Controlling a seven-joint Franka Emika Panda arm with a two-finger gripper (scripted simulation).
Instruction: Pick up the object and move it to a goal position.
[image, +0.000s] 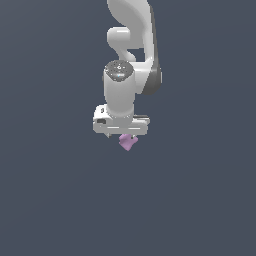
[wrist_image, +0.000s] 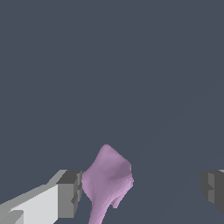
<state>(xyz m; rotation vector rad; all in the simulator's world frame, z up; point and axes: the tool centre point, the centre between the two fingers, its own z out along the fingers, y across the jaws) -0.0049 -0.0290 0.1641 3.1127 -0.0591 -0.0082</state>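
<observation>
The object is a small lilac-pink lump with rounded lobes, showing just under the white hand of my gripper in the exterior view. In the wrist view the object lies between the two dark fingertips of the gripper, close against one fingertip. A wide gap separates it from the other fingertip. The gripper is open, with its jaws on either side of the lump and not clamped on it. The hand hides the top of the object in the exterior view.
A plain dark grey-blue surface fills both views. The white arm rises from the hand toward the top of the exterior view.
</observation>
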